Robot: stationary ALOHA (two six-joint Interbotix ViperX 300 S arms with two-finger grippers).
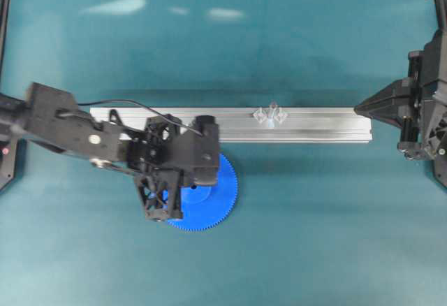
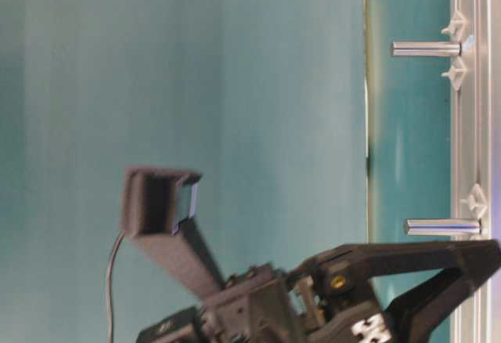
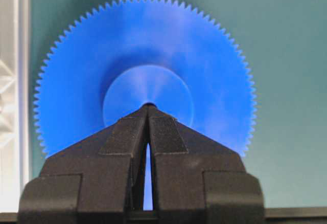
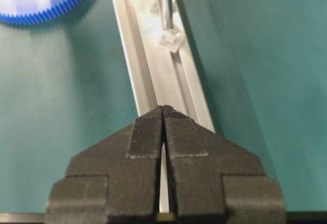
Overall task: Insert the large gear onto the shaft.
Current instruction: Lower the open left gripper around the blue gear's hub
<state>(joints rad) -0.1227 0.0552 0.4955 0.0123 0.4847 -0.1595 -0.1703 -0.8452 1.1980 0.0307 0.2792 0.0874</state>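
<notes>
The large gear (image 3: 153, 55) lies flat on the teal table, bright blue with a raised hub; it also shows in the overhead view (image 1: 216, 198) and the right wrist view (image 4: 46, 1). My left gripper (image 3: 148, 106) is shut with nothing between its fingers. Its tips point at the hub's centre hole, and I cannot tell whether they touch it. From overhead the left gripper (image 1: 165, 212) covers the gear's left part. The shaft (image 1: 272, 112), a small silver metal peg (image 4: 164, 4) with clear diamond feet, stands on the rail to the gear's right. My right gripper (image 4: 163, 109) is shut and empty at the rail's right end (image 1: 360, 108).
A long aluminium rail (image 1: 314, 124) runs across the middle of the table, just behind the gear. In the table-level view two upright pegs (image 2: 427, 48) (image 2: 442, 225) stand on it, with the left arm (image 2: 258, 304) beside them. Black frame posts (image 1: 5, 12) stand at the table's sides.
</notes>
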